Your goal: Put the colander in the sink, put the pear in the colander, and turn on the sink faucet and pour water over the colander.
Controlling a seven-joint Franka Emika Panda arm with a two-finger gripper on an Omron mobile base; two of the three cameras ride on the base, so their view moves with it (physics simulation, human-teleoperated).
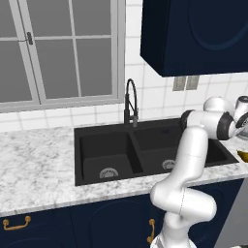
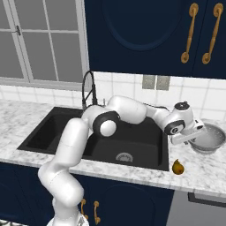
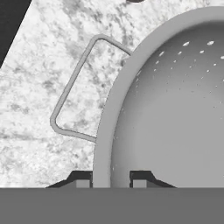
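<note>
The silvery perforated colander [image 2: 208,137] stands on the white marbled counter to the right of the black double sink [image 2: 53,149]. My gripper [image 2: 190,137] reaches its left rim. In the hand view the gripper [image 3: 111,180] is open. Its two fingertips straddle the colander [image 3: 175,109] rim, one inside the bowl and one outside, beside the wire side handle [image 3: 72,87]. The small orange-yellow pear [image 2: 178,167] lies on the counter near the front edge, left of the colander and apart from it. The tall black faucet [image 1: 131,104] rises behind the sink [image 1: 77,155], and no water is running.
Dark blue upper cabinets [image 2: 145,35] hang above the arm. A window [image 1: 58,48] fills the wall to the left of the faucet. The counter [image 1: 34,164] stretches bare to the left of the basins. Two silver drains [image 1: 108,172] sit in the basin floors.
</note>
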